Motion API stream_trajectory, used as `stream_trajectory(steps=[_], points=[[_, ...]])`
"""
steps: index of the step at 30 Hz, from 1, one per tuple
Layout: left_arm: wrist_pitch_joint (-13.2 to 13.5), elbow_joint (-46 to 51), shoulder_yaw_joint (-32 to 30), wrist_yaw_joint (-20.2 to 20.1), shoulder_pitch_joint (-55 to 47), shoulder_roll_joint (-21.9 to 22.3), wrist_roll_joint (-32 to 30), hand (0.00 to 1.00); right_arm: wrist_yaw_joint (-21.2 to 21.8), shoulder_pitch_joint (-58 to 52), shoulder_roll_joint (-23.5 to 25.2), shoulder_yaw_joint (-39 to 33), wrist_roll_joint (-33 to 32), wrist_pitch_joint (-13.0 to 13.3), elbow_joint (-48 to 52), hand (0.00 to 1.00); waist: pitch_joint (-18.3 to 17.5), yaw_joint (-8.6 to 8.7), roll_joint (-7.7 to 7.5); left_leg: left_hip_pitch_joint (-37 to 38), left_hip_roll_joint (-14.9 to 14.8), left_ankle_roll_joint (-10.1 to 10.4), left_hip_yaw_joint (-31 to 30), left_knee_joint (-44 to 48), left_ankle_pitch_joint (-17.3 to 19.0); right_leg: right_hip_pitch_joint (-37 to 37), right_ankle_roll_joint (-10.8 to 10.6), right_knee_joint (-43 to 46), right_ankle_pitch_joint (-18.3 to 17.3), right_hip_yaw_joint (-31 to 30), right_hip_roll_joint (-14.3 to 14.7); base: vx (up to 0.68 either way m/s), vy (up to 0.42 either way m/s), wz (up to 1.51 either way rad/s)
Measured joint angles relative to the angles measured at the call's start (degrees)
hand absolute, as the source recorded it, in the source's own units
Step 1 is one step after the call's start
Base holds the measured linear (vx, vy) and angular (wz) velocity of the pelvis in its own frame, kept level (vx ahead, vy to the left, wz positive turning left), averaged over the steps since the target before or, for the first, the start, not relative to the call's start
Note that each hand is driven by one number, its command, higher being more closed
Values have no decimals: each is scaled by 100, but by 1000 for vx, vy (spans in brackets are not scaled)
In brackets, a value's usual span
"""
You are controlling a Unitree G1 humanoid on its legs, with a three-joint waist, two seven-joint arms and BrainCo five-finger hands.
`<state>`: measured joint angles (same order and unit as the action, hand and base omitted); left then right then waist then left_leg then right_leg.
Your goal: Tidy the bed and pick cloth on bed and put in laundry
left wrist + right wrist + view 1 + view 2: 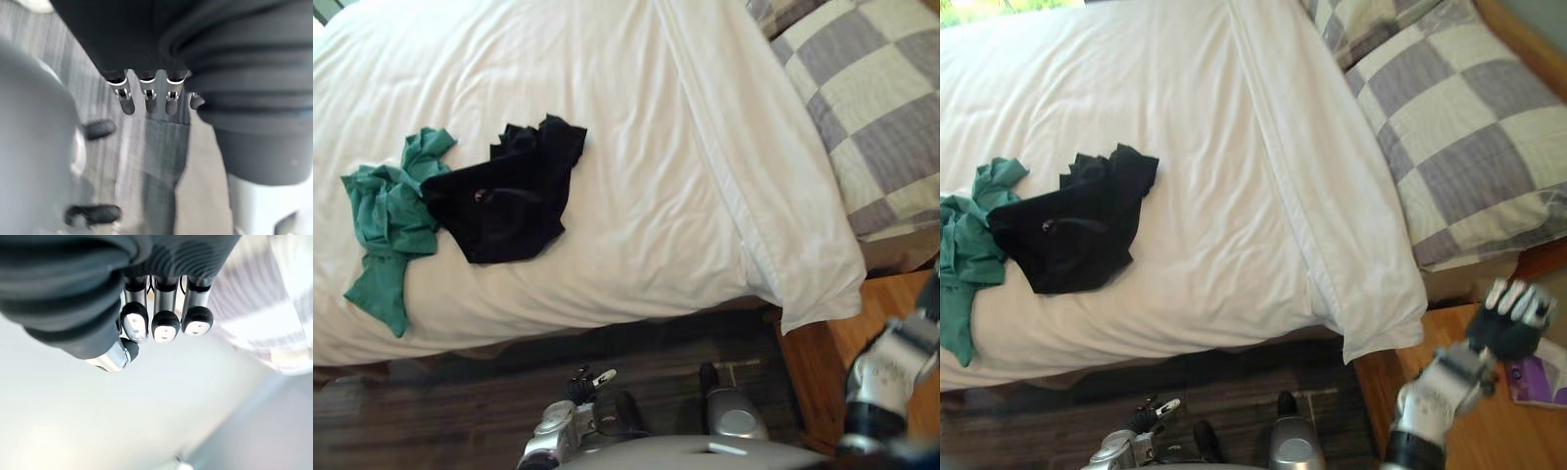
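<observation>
1. Left hand (146, 95): hangs low at the robot's front, below the near edge of the bed (656, 147), over the dark floor (431, 411). The fingers are loosely extended and hold nothing.

2. Right hand (1511, 323): raised at the robot's right, over a wooden surface (1489, 436) just beside the turned-down corner of the white cover. Its fingers (165, 325) are relaxed and empty. A checked pillow (1469, 137) lies beyond it at the head of the bed.

3. Task items: two cloths lie on the white cover, forward and to the robot's left.
   - The black cloth (509, 201) lies crumpled. Its long axis runs diagonally from the near left to the far right.
   - The green cloth (386, 220) touches the black cloth's left edge and is partly tucked under it. It runs from far to near, and its tail ends close to the near edge of the bed.

4. Governing relation: both cloths lie on the left-arm side, well apart from the right hand, which is at the pillow end. The left hand is judged the nearer one. The reach calls for a lift above the mattress edge, then travel forward and leftward. The black cloth is the first within range, and the green tail offers the nearest loose end.
</observation>
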<state>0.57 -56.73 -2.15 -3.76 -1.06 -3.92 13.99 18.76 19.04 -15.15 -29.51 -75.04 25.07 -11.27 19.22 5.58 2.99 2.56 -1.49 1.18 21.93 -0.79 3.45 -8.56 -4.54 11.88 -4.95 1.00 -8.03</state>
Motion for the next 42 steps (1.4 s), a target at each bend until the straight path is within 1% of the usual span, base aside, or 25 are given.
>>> stream_trajectory(steps=[1,2,3,5,6,8,10,11,12,15,19,22,23,25,27,28,29,31,33,34,36,38,40,41,42], points=[[-1,6,2,0,40,-1,4,0,-43,219,-172,59,2,-39,-67,100,89,-5,39,-115,20,-14,-28,45,1,-111,-7,62,-5,1,-15,-120,-6,26],[-15,85,35,1,87,-8,35,0,-110,624,-464,174,4,-141,-213,100,250,-37,143,-362,47,-55,-45,122,-21,-339,-24,142,3,0,-48,-112,-8,25],[-20,107,105,1,118,-8,62,0,-129,890,-631,286,-4,-185,-346,100,353,-61,223,-525,60,-93,-46,142,-48,-503,-41,181,17,0,-66,-114,-13,27],[-36,109,221,11,247,-13,169,0,-182,1340,-825,572,-21,-244,-692,100,461,-189,361,-935,68,-133,-53,265,-75,-921,-38,309,38,-1,-100,-57,-15,18],[-37,115,262,24,284,10,244,0,-201,1522,-832,715,-47,-279,-814,100,498,-230,430,-1165,64,-142,-66,343,-81,-1132,-26,365,49,2,-113,5,-20,14],[-36,143,411,57,385,4,296,0,-219,1685,-834,888,-95,-286,-832,100,618,-280,506,-1371,56,-156,-66,419,-90,-1340,-15,431,80,2,-136,34,-3,10],[-31,182,513,169,572,63,416,0,-236,1900,-834,1134,-302,-282,-828,100,710,-332,621,-1780,64,-174,-54,507,-102,-1760,-13,513,100,4,-189,41,13,12],[-31,196,557,180,604,69,471,0,-236,1942,-836,1160,-346,-282,-826,100,732,-334,643,-1837,72,-187,-54,502,-113,-1818,-13,521,104,5,-197,56,12,13],[-28,240,668,179,669,91,571,0,-226,2030,-835,1202,-493,-279,-815,100,770,-346,704,-1972,86,-206,-47,506,-127,-1964,-14,547,116,4,-217,63,13,9],[14,395,718,182,735,206,767,0,-105,2249,-836,1323,-745,-258,-752,100,903,-356,818,-2142,139,-219,-24,505,-141,-2228,-17,691,118,0,-280,43,14,5],[130,370,817,235,811,256,792,0,187,2371,-767,1470,-804,-368,-755,100,917,-355,843,-2212,170,-205,39,504,-157,-2414,-17,868,116,0,-327,27,1,-1],[241,313,870,235,825,317,792,0,492,2303,-546,1740,-814,-620,-761,100,917,-344,844,-2164,188,-59,99,491,-254,-2431,-1,974,102,15,-371,3,-26,0],[260,306,870,235,839,328,793,0,600,2172,-437,1966,-813,-718,-754,100,916,-335,844,-2138,194,18,103,488,-306,-2417,12,1003,92,41,-392,-19,-68,2],[296,165,872,233,884,338,796,0,748,2006,-215,2340,-813,-866,-764,100,916,-327,844,-2069,188,43,94,458,-346,-2349,64,1007,45,156,-406,-32,-75,4],[340,85,873,231,924,342,836,0,862,1637,207,2858,-802,-1064,-845,100,913,-321,846,-1916,186,45,50,282,-456,-2238,112,1012,-1,244,-401,-48,-62,12],[367,70,878,192,927,349,932,0,940,1320,497,3230,-791,-1209,-1002,100,911,-298,850,-1883,173,31,-51,236,-485,-2180,132,1022,-18,324,-399,-50,-49,17],[381,72,879,175,930,357,940,0,961,1254,550,3293,-789,-1236,-1026,100,911,-300,849,-1870,172,25,-55,220,-494,-2171,133,1021,-18,336,-398,-69,-53,19],[383,12,917,106,1010,384,1009,0,1127,714,1000,3831,-735,-1352,-1185,100,904,-279,835,-1735,184,-22,-126,72,-585,-2041,145,998,-26,431,-405,-57,-31,14],[395,-110,985,42,1063,382,1010,0,1208,278,1285,4316,-677,-1547,-1648,100,901,-226,821,-1617,184,-25,-206,14,-591,-1862,133,898,-2,498,-396,-46,-15,10],[431,-135,1010,28,1064,379,1009,0,1221,62,1355,4446,-621,-1687,-1998,100,901,-230,820,-1583,182,-21,-224,-21,-602,-1787,101,793,15,520,-383,-19,1,4],[485,-177,1057,21,1065,376,1005,0,1266,-342,1417,4534,-426,-1806,-2397,100,901,-221,818,-1577,175,-23,-271,-30,-601,-1668,77,606,96,557,-363,17,15,6],[512,-216,1058,12,1059,347,998,0,1319,-663,1407,4537,-224,-1851,-2668,100,885,-199,779,-1560,172,-26,-310,-50,-599,-1552,37,403,219,571,-332,53,26,2],[549,-292,1058,10,1059,296,991,0,1510,-828,1401,4531,-52,-1861,-2841,100,871,-184,717,-1537,156,-38,-345,-60,-603,-1416,14,191,356,586,-285,85,23,-4],[552,-325,1059,9,1056,239,963,0,1642,-921,1380,4530,147,-1848,-2909,0,871,-173,661,-1480,144,-97,-349,-59,-643,-1290,34,56,443,590,-253,91,11,-4],[550,-329,1056,8,1027,211,923,0,1729,-976,1327,4528,305,-1832,-2969,0,856,-167,608,-1358,139,-105,-358,-84,-648,-1131,24,-59,477,604,-217,96,5,-4]])
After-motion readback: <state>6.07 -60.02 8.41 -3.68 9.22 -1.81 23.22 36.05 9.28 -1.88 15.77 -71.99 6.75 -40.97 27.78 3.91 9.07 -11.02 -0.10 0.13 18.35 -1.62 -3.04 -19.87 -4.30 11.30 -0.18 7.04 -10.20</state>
